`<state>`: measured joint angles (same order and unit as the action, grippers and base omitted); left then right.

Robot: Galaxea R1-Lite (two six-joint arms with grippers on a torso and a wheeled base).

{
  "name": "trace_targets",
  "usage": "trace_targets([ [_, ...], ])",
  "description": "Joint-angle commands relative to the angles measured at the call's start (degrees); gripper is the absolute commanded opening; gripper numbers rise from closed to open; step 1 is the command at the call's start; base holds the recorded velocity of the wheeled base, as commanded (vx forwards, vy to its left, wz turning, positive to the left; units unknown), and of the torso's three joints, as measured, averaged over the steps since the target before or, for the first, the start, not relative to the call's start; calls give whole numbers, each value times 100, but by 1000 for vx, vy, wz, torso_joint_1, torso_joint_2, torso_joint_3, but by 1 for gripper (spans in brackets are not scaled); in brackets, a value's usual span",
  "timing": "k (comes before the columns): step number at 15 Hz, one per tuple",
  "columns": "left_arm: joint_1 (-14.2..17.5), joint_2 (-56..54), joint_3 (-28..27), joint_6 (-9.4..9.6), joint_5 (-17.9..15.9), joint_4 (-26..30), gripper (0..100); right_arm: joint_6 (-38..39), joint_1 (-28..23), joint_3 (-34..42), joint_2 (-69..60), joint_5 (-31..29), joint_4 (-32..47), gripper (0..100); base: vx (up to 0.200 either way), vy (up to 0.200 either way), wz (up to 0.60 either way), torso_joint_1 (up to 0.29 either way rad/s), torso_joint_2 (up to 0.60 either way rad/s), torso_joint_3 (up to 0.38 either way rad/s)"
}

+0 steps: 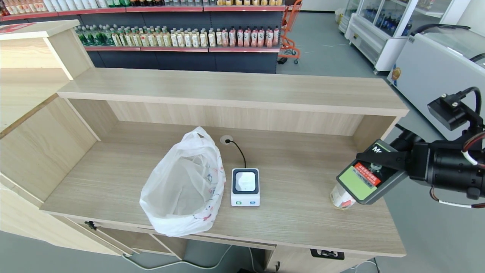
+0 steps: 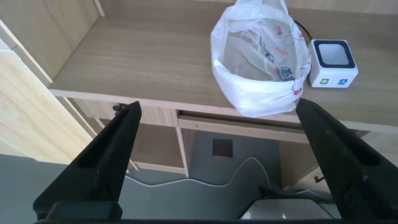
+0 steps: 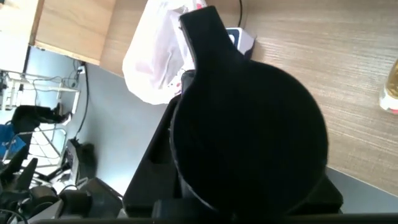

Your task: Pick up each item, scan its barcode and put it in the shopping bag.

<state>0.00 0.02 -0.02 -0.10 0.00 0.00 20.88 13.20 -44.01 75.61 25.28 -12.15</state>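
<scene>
Fingers (image 2: 106, 162) of the left gripper (image 2: 217, 107) stand wide apart, idle, low before the front edge of the counter (image 1: 295, 220). On the counter the white shopping bag (image 1: 182, 185) sags open and looks empty as far as I can see in, the scanner (image 1: 245, 186) just beside it; farther to the right the right gripper (image 1: 379, 161) is clamped on a dark pack (image 1: 360, 185) with a green and red label, well apart from the scanner, a small bottle (image 1: 340, 198) standing on the counter partly hidden by it. Early stage, by my reading: pack lifted but not yet scanned or bagged, bottle untouched.
</scene>
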Motion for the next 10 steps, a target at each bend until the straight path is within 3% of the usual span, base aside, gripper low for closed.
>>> trace_targets([
  [1, 0, -2, 2, 1, 0, 0, 100, -5, 33, 24, 244, -243, -191, 0, 0, 200, 0, 2, -2, 2],
  [4, 0, -2, 2, 1, 0, 0, 100, -14, 95, -46, 877, -867, -815, 0, 0, 200, 0, 4, 2, 2],
  [9, 0, -2, 2, 10, 0, 0, 100, 30, 358, -20, 1932, -981, -1588, 0, 0, 200, 0, 0, 4, 0],
  [10, 0, -2, 2, 1, 0, 0, 100, 21, 438, -38, 2239, -990, -1843, 0, 0, 0, 0, 0, 0, 0],
])
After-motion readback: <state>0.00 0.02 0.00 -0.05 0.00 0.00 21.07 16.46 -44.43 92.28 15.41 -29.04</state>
